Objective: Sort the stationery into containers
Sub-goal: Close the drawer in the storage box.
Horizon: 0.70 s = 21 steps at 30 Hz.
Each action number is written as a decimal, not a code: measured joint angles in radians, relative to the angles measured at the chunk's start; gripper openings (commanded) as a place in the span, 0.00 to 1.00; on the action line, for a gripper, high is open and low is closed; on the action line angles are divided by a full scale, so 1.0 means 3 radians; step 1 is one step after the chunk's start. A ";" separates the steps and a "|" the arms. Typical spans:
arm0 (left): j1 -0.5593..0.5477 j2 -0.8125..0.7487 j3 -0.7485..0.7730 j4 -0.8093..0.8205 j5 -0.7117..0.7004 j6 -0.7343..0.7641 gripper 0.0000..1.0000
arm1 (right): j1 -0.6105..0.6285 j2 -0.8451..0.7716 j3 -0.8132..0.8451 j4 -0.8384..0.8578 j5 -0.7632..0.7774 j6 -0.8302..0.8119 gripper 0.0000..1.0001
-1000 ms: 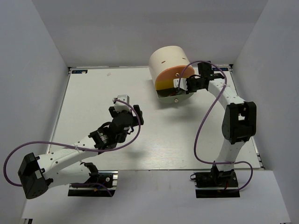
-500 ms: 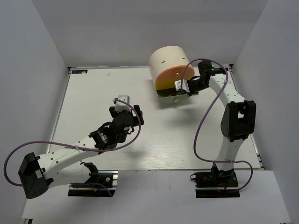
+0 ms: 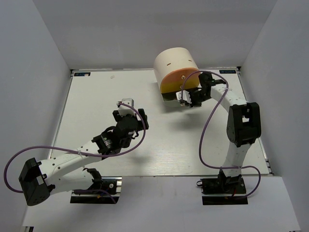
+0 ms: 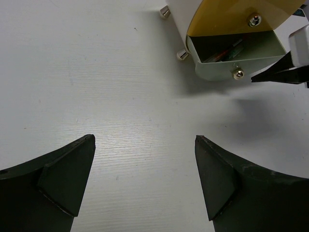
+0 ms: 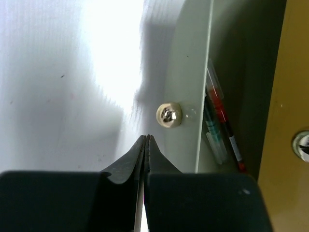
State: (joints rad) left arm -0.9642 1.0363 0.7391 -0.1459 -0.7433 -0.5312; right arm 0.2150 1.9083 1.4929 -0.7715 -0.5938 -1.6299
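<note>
- Hovering above the table (image 3: 91, 96), the left gripper (image 4: 145, 145) is held wide apart with nothing in it; its fingers (image 4: 63, 179) are seen as matte black wedges.
- The table is shown as a white, faintly grained board, and no loose stationery is made out on it.
- The cream desk unit (image 3: 174, 60) is laid as a smooth cylinder at the far centre, its round face banded in glossy colours and fitted with small metal-capped knobs.
- The pale green drawer (image 4: 231, 65), thin-walled and curved, is pulled out at the bottom; a thin red pen (image 5: 219, 108) and a slim teal-marked item (image 5: 212, 130) are lodged inside.
- The right gripper (image 5: 146, 141) is pressed closed on nothing, its pointed tips just beside the drawer knob (image 5: 169, 115).
- Sorting is judged nearly complete; only the drawer's closing appears to be left.
</note>
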 measured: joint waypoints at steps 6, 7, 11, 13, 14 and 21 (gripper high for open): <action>0.0000 0.0000 0.0000 -0.0013 0.0000 0.0000 0.94 | 0.0099 0.0000 -0.0295 0.0786 0.0268 0.0482 0.00; 0.0000 0.0000 0.0000 -0.0013 0.0000 0.0000 0.94 | 0.0109 0.0000 -0.0340 0.0921 0.0320 0.0563 0.00; 0.0000 0.0000 0.0000 -0.0013 0.0000 0.0000 0.94 | 0.0139 0.0000 -0.0454 0.1287 0.0504 0.0833 0.00; 0.0000 0.0000 0.0000 -0.0013 0.0000 0.0000 0.94 | 0.0148 0.0000 -0.0484 0.1451 0.0584 0.0930 0.00; 0.0000 0.0001 0.0000 -0.0013 0.0000 0.0000 0.94 | 0.0156 0.0000 -0.0493 0.1527 0.0618 0.0966 0.00; 0.0000 0.0009 0.0000 -0.0013 0.0000 0.0000 0.94 | 0.0192 0.0000 -0.0540 0.1930 0.0741 0.1151 0.00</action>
State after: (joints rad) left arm -0.9642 1.0389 0.7391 -0.1497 -0.7433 -0.5312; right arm 0.2726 1.9083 1.3308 -0.1925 -0.3714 -1.2846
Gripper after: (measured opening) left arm 0.934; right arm 0.008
